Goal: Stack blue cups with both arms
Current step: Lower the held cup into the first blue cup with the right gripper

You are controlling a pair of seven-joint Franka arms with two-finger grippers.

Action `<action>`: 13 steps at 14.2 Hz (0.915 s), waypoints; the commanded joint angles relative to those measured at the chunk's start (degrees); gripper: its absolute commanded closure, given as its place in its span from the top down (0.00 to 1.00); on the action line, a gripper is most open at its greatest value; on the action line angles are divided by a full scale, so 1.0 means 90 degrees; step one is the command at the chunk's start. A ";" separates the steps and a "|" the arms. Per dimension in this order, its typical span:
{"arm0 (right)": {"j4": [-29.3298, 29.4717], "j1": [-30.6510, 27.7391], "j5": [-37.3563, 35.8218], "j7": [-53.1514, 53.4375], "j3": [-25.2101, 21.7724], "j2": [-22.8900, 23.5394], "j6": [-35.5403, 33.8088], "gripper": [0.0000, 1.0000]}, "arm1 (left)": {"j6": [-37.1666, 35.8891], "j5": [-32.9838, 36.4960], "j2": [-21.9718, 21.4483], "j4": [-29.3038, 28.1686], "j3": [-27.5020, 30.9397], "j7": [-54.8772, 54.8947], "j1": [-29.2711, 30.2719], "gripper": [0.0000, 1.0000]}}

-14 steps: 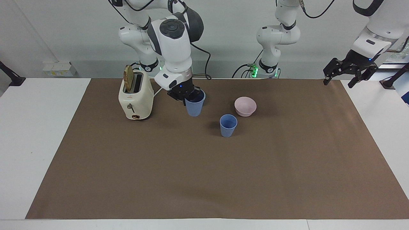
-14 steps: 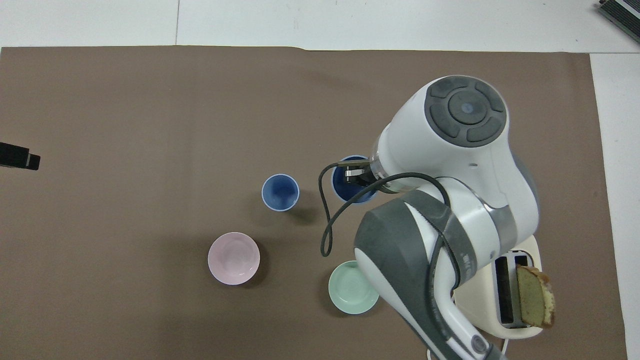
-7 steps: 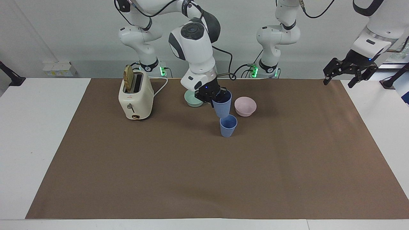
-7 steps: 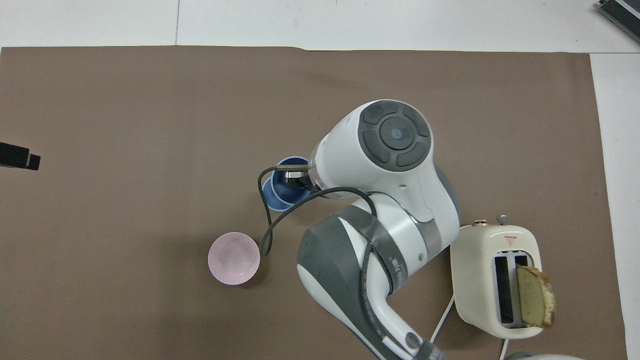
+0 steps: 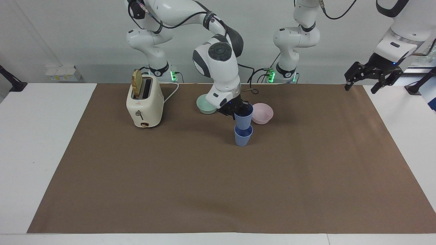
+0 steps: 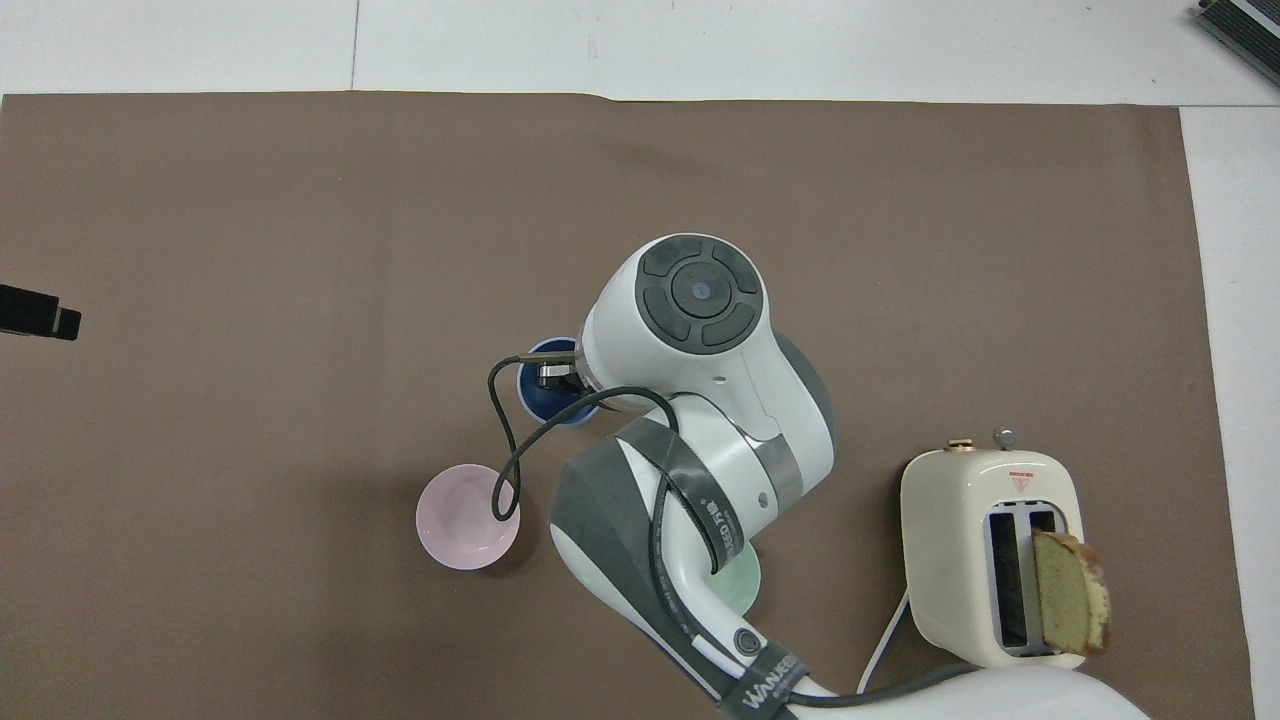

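Note:
My right gripper (image 5: 239, 109) is shut on the rim of one blue cup (image 5: 244, 118) and holds it upright over the other blue cup (image 5: 243, 136), which stands on the brown mat. The held cup's base sits at the standing cup's rim, seemingly just inside it. In the overhead view the held cup (image 6: 543, 395) covers the standing one, and the right gripper (image 6: 556, 372) is partly under the arm's wrist. My left gripper (image 5: 363, 82) waits open and empty, raised over the mat's edge at the left arm's end; only its tip (image 6: 40, 312) shows from overhead.
A pink bowl (image 5: 263, 113) stands close beside the cups, slightly nearer the robots. A mint-green bowl (image 5: 204, 104) lies nearer the robots, toward the right arm's end. A cream toaster (image 5: 144, 103) holding a bread slice (image 5: 137, 82) stands farther along that end.
My right arm has carried the blue cup from beside the toaster over to the standing cup and lowered it onto its rim. The left arm has not moved.

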 commanded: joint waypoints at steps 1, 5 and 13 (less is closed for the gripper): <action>-0.0061 0.0013 -0.0176 0.0118 0.0009 0.0128 0.0285 0.00 | -0.0095 -0.0014 -0.0089 -0.0021 0.0016 -0.0044 -0.0006 1.00; -0.0071 0.0013 -0.0196 0.0108 0.0009 0.0128 0.0266 0.00 | -0.0095 -0.0014 -0.0089 -0.0021 0.0016 -0.0054 -0.0006 1.00; -0.0169 -0.0104 -0.0547 0.0021 0.0009 0.0119 0.0208 1.00 | -0.0095 -0.0014 -0.0089 -0.0021 0.0016 -0.0044 -0.0006 1.00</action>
